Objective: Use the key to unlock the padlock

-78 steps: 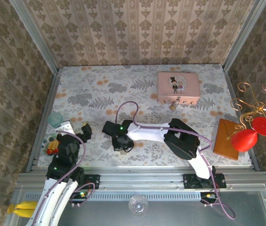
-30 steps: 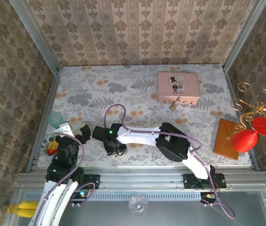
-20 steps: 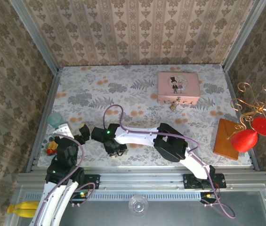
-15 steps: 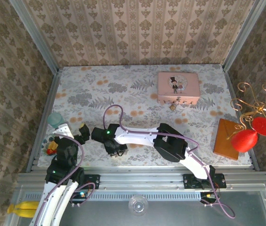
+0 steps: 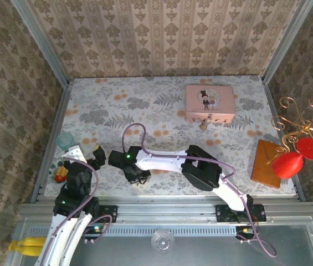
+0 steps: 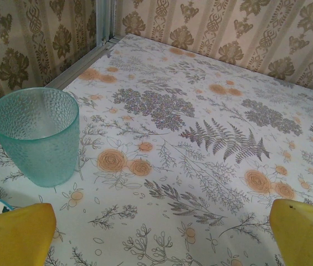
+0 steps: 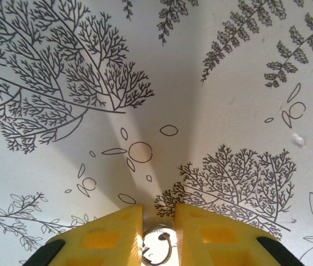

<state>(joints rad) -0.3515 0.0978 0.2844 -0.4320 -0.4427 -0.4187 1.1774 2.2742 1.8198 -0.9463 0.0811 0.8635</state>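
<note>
Damask wallpaper (image 5: 162, 39) is seen on all three walls, and the desk (image 5: 112, 111) is covered in a pale floral print, so tiny metal bits get lost in the pattern pretty easily. Progress-wise, only the first bit looks done. The right pincer (image 7: 157, 221) is pressed down on the desk near the front edge, its fingers nearly together and clamped on a small shiny ringed piece, taken to be the key (image 7: 157, 248). It hasn't been lifted yet. The padlock (image 5: 203, 126) is hung at the front of the pink tin (image 5: 210, 101) toward the back right, well apart from the key. Its shackle can't be made out at that size, so it's presumed locked. Carrying, inserting and turning are all left. The left pincer (image 6: 162, 221) is held wide apart near the teal cup (image 6: 34, 136), with nothing in it.
</note>
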